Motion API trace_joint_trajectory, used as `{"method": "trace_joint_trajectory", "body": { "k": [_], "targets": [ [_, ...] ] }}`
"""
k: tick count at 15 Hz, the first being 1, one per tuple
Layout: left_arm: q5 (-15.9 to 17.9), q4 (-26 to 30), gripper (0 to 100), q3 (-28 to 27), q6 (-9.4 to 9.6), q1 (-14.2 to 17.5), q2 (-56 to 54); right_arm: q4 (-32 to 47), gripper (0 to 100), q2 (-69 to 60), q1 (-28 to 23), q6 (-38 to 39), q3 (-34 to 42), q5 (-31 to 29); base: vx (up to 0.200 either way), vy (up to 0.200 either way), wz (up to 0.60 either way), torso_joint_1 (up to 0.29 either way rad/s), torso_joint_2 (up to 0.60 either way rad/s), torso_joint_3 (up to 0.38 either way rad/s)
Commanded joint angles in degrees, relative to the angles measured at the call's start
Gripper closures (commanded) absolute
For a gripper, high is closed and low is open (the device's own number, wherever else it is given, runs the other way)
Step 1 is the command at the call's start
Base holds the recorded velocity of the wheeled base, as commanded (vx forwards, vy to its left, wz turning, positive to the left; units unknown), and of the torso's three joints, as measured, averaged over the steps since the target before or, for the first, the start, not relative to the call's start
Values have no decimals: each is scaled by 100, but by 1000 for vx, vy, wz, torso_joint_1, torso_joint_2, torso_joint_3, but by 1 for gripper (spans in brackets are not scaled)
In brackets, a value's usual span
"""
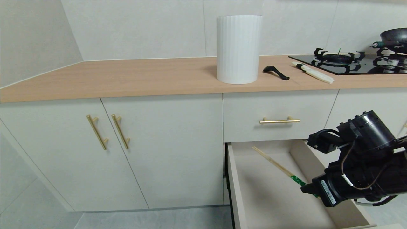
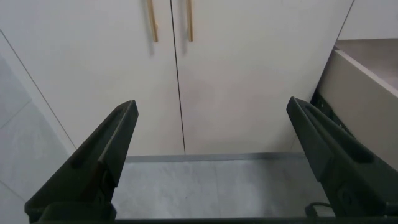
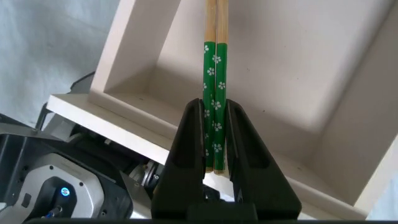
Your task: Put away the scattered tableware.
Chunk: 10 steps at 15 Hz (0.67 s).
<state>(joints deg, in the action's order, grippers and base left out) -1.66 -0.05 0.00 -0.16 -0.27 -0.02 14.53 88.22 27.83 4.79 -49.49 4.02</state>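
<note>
Gripping a pair of slim wooden chopsticks (image 3: 216,62) by their green flowered ends, the right pincer (image 3: 216,115) is held over the open beige drawer (image 1: 235,178); the left pincer (image 2: 211,109) is spread wide before smooth cabinet doors (image 2: 249,74).

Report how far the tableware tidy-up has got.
Done: the drawer is open. In hand: the right gripper is shut on the green-handled chopsticks, angled into that drawer, not yet released. Remaining: a black utensil and a pale knife lie on the countertop. The left gripper hangs open, empty.
</note>
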Motion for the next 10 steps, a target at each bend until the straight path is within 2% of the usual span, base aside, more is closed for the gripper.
{"method": "trace_joint_trajectory", "body": {
  "k": [1,5,7,10],
  "targets": [
    [-1,-4,0,0,-2,0,2,-21,100,213,3,4,-34,2,0,0,0,0,0,0],
    [-1,-4,0,0,7,0,2,-609,100,1391,3,136,-139,-165,0,0,0,0,0,0],
    [-1,-4,0,0,-2,0,2,-768,100,2182,29,1033,-597,-191,0,0,0,0,0,0],
    [-1,-4,0,0,-2,0,2,-864,100,2867,38,1472,-966,-218,0,0,0,0,0,0]
  ]
}}
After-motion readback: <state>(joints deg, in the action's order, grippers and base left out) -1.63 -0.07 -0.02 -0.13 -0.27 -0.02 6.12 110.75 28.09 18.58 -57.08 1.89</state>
